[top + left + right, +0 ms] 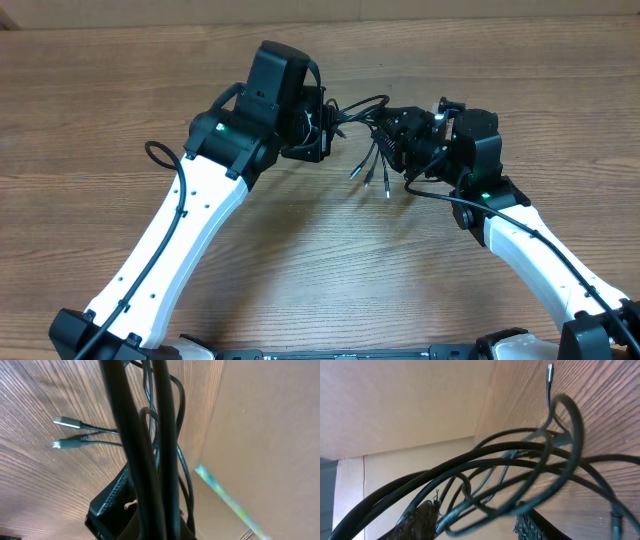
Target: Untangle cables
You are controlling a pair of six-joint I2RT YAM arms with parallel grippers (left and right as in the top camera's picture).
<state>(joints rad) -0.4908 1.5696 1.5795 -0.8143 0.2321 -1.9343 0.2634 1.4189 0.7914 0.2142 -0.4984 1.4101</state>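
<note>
The cables (360,110) are a tangle of thin black cords hanging in the air between my two grippers at the table's far middle. Their plug ends (370,178) dangle below the tangle. My left gripper (322,125) is shut on the cables, which run close past the camera in the left wrist view (170,435), with two silver plug ends (65,422) at the left. My right gripper (395,135) has its fingers apart (477,525). Loops of the cables (530,455) pass between and around those fingers.
The wooden table (320,250) lies under both arms. A thicker black wire (160,152) loops off the left arm. A tan cardboard wall (270,420) stands past the table's far edge and also shows in the right wrist view (395,405).
</note>
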